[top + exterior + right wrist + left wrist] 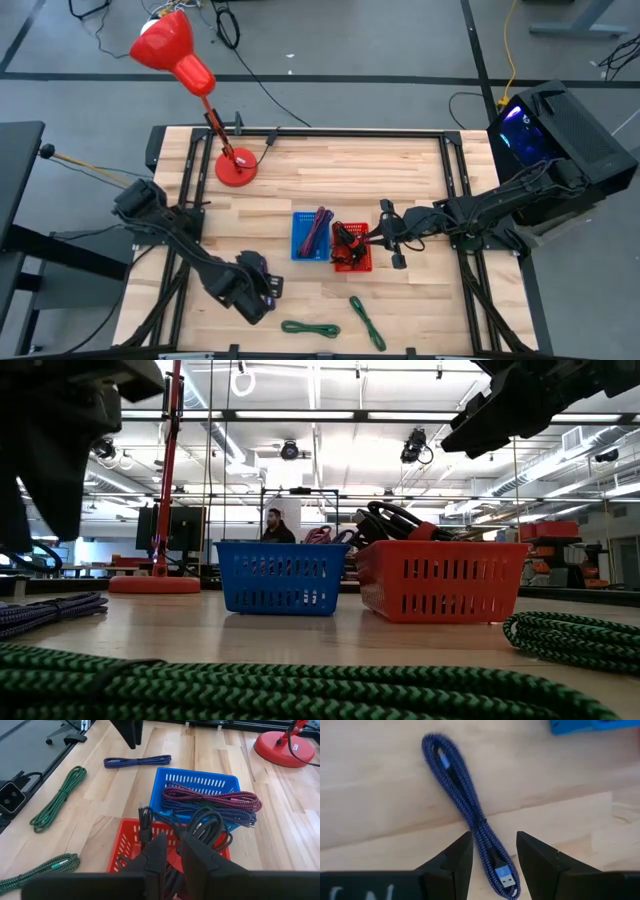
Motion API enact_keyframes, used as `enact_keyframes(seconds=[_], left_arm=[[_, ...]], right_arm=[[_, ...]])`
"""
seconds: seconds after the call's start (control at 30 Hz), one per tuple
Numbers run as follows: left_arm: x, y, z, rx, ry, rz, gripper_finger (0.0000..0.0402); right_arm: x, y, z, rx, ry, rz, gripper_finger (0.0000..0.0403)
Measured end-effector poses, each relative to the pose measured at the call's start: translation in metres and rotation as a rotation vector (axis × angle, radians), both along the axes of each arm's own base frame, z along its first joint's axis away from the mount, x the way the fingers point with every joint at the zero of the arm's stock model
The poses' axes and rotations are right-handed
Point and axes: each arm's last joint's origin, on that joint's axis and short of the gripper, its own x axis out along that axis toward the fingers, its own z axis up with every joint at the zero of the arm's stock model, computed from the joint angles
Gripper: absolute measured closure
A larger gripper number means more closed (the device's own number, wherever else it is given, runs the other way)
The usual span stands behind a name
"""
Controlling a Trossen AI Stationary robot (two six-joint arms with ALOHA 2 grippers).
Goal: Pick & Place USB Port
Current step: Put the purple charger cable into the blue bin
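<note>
A blue braided USB cable [457, 780], bundled into a long loop, lies flat on the wooden table near its left front. My left gripper [493, 836] hangs open above the cable's plug end [506, 881], pointing steeply down, one finger on each side and apart from it. In the high view this gripper [258, 290] covers most of the cable. My right gripper [172, 842] waits above the red basket [352, 268] of black cables, its fingers parted by a narrow slit with nothing between them. The blue basket [300, 245] beside it holds red and purple cables.
Two green braided cables [310, 328] [367, 322] lie near the table's front edge. A red desk lamp [236, 165] stands at the far left. Black cable loops [390, 520] rise above the red basket's rim. Bare wood lies between the blue cable and the baskets.
</note>
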Motion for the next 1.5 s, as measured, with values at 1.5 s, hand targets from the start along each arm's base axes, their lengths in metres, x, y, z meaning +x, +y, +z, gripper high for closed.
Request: enact_keyframes(seconds=[1.5], left_arm=[[0.024, 0.006, -0.056, -0.05, 0.248, -0.037, 0.037]], right_arm=[[-0.002, 0.0, -0.003, -0.014, 0.035, 0.002, 0.0344]])
